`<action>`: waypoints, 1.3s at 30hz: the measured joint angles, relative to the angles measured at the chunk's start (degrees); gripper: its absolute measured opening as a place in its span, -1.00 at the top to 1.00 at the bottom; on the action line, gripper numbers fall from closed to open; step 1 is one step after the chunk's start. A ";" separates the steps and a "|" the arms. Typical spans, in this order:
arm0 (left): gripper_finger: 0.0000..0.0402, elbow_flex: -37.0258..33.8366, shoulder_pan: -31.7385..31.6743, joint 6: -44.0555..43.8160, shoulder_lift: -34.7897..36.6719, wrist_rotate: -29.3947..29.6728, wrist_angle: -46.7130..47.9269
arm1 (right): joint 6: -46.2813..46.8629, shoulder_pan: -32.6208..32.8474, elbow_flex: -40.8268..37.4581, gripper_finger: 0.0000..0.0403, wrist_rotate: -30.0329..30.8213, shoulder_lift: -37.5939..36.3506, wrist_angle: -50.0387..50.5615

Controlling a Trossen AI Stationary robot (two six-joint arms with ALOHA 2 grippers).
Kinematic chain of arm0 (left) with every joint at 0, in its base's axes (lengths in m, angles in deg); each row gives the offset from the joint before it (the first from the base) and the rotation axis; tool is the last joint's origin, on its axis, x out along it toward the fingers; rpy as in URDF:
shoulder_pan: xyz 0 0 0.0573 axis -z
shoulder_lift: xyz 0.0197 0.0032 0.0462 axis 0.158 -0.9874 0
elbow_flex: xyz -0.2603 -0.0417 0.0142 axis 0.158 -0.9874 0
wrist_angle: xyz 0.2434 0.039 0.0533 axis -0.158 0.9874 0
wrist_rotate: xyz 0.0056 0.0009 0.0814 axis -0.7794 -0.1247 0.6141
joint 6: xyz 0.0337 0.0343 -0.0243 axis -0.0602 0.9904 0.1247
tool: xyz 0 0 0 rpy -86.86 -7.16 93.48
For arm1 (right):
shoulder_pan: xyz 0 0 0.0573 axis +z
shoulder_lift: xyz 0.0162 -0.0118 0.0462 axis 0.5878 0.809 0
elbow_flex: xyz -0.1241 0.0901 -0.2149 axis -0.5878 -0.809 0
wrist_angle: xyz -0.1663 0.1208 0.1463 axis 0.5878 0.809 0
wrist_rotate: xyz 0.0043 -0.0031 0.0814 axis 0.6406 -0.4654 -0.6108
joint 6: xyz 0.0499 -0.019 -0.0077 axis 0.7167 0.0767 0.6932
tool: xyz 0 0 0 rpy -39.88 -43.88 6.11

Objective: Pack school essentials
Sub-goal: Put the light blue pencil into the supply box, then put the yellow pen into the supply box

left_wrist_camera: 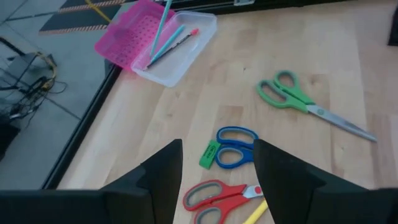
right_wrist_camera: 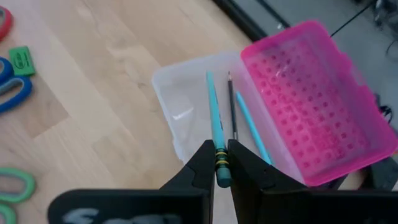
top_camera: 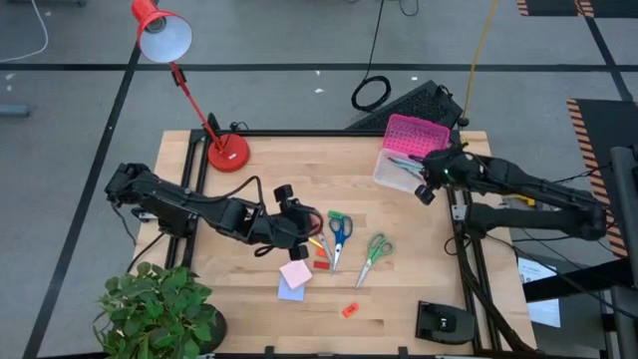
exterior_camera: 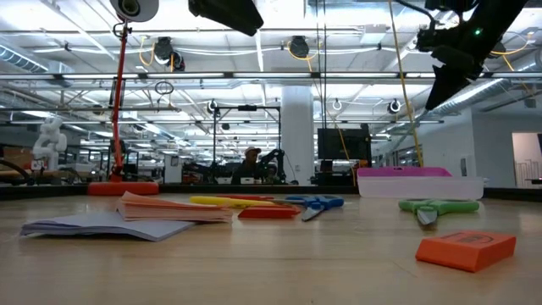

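Note:
A clear box [right_wrist_camera: 186, 118] with its pink lid [right_wrist_camera: 311, 106] open stands at the table's far right. My right gripper [right_wrist_camera: 221, 149] hovers above it, shut on a teal pencil [right_wrist_camera: 214, 118]. A dark pencil [right_wrist_camera: 232, 112] and a teal pen [right_wrist_camera: 252, 134] lie inside the box. My left gripper [left_wrist_camera: 217, 146] hangs open over mid-table, above red scissors [left_wrist_camera: 214, 196], blue scissors [left_wrist_camera: 236, 146] and a green eraser [left_wrist_camera: 209, 154]. Green scissors [top_camera: 374, 254] lie to the right of these. Pink [top_camera: 296, 272] and lavender [top_camera: 290, 289] sticky pads are stacked nearer the front. My right gripper pinches the teal pencil between its two fingers near the eraser end, at the banded ferrule [right_wrist_camera: 220, 167]. The fingers come from above, slanting down, and the pencil runs on along them with its tip [right_wrist_camera: 208, 76] over the inside of the box. Whether the tip touches the box I cannot tell.
A red desk lamp [top_camera: 224, 150] stands at the far left and a potted plant [top_camera: 159, 309] at the near left corner. An orange eraser [top_camera: 349, 309] lies near the front edge, a red eraser [top_camera: 321, 263] beside the pads, and a black device [top_camera: 444, 321] at the near right.

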 joint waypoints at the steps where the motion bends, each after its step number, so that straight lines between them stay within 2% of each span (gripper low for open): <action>1: 0.02 0.01 -0.26 0.34 0.00 -0.79 -0.45 | -0.70 -1.25 0.00 0.90 -0.96 0.50 -0.10; 8: 0.02 0.02 -0.99 2.77 0.00 -2.28 -2.41 | -5.75 -8.99 -0.02 0.90 -8.46 4.16 -3.47; 13: 0.02 0.04 -0.98 4.55 0.00 -2.42 -2.96 | -7.98 -13.07 -0.02 0.90 -11.15 6.89 -5.69; 22: 0.02 0.04 -2.16 5.76 0.00 -2.50 -3.05 | -10.11 -17.51 -0.02 0.88 -12.84 10.58 -7.52; 30: 0.02 0.04 -3.44 5.76 0.00 -3.76 -3.05 | -10.37 -19.23 -0.04 0.69 -12.26 13.94 -6.69; 36: 0.02 0.04 -3.39 5.76 0.00 -4.08 -3.05 | -10.47 -19.27 -0.07 0.58 -6.48 15.20 -5.59; 39: 0.02 0.04 -3.39 5.76 0.00 -4.08 -3.05 | -10.37 -19.07 -0.07 0.55 -8.33 14.62 -6.04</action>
